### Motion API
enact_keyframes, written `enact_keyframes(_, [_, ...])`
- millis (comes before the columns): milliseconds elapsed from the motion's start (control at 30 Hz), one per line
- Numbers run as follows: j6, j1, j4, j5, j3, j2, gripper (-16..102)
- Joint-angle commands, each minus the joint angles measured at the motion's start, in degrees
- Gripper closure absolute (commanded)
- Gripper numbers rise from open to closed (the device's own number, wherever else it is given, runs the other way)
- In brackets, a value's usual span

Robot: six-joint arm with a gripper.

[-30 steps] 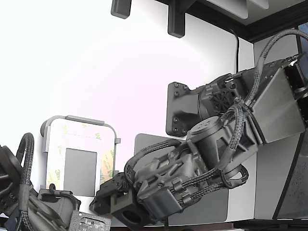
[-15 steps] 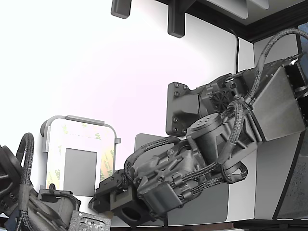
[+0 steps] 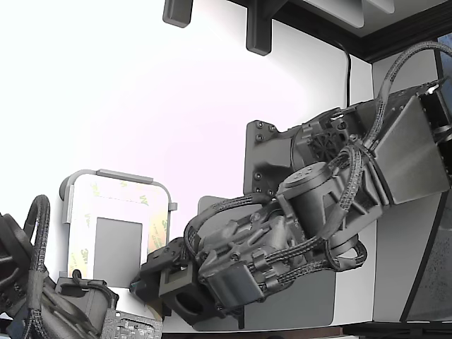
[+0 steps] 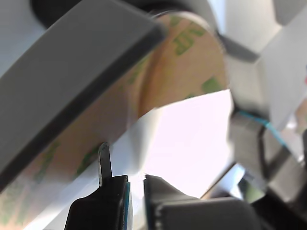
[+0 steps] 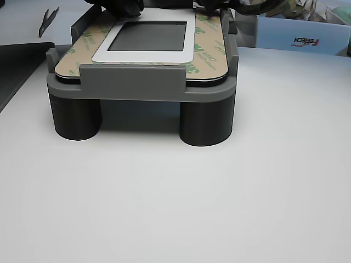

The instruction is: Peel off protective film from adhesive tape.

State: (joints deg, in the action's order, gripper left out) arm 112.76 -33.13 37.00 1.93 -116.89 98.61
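Exterior view: arm folded low, gripper (image 3: 147,284) at the protective film (image 3: 158,236) corner, jaws slightly parted.

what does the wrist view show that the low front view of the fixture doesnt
Only the wrist view shows the end effector up close: its two fingertips stand slightly apart just under the protective film, nothing visibly gripped between them.

Only the other view shows the whole gray fixture on its round legs, the film as a full logo-printed border around a gray rectangle, and the white table.

Both show the film with green logos and the fixture's gray edge.
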Motion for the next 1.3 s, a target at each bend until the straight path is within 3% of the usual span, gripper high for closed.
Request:
enact_keyframes(0, [-1.7,1.0,5.9,-1.8,5.1,3.0,-7])
enact_keyframes(67, [-4.1,1.0,9.2,-3.2,6.2,5.3,1])
enact_keyframes(100, [-4.7,1.0,11.1,-4.1,6.7,6.6,-10])
enact_keyframes(133, [-5.9,1.0,13.4,-5.2,7.3,8.0,-13])
enact_keyframes(267, [-13.1,1.0,24.5,-7.4,10.3,13.4,-13])
enact_keyframes(433, [-22.2,3.3,31.7,-7.9,9.9,20.7,-13])
enact_keyframes(633, [-37.5,12.1,25.5,-4.3,1.1,33.2,-11])
enact_keyframes(667, [-43.4,15.2,23.7,-2.5,0.5,35.1,-1])
enact_keyframes(700, [-51.2,18.8,21.7,-0.9,0.1,36.7,0])
enact_keyframes(733, [-58.6,22.1,19.7,0.4,-0.9,38.7,-14])
enact_keyframes(800, [-71.6,30.8,16.7,5.6,-2.8,42.1,-14])
enact_keyframes(900, [-90.0,38.3,15.0,8.7,-5.3,45.4,-14])
enact_keyframes(1067, [-108.6,39.4,19.5,3.9,-12.6,54.9,-14])
enact_keyframes(1267, [-116.3,39.9,19.8,0.7,-27.2,70.7,-14])
